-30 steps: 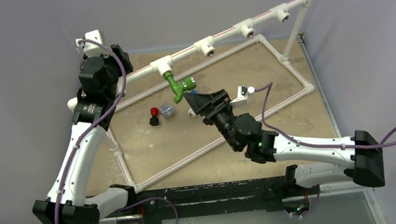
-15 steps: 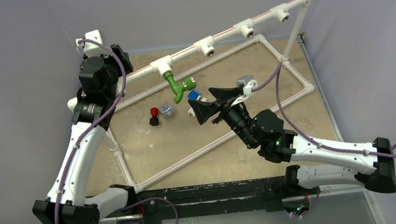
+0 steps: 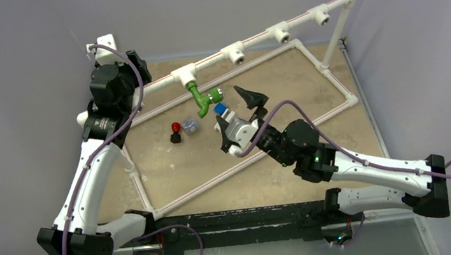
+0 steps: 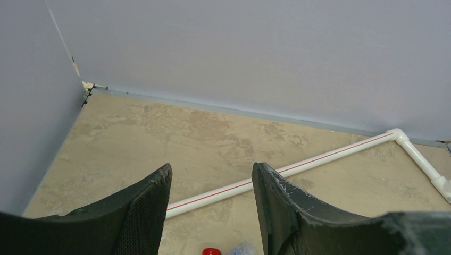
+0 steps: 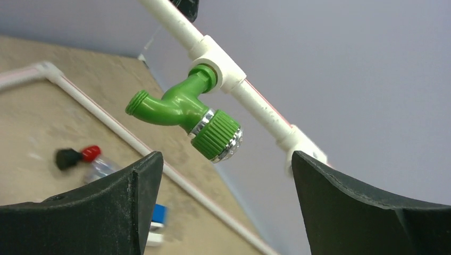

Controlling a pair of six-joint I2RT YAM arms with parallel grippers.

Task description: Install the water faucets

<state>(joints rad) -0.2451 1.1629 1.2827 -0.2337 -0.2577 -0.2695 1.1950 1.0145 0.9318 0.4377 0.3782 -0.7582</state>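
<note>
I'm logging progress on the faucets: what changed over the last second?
The right gripper rolled about its wrist, open, facing the green faucet, gripping nothing. The left arm, the green faucet in its tee, the blue-handled faucet and the red-knobbed faucet stayed put.

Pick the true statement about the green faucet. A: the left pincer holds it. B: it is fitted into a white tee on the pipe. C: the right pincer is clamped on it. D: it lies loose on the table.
B: the green faucet sits in a white tee; the right pincer is open, off it.
</note>
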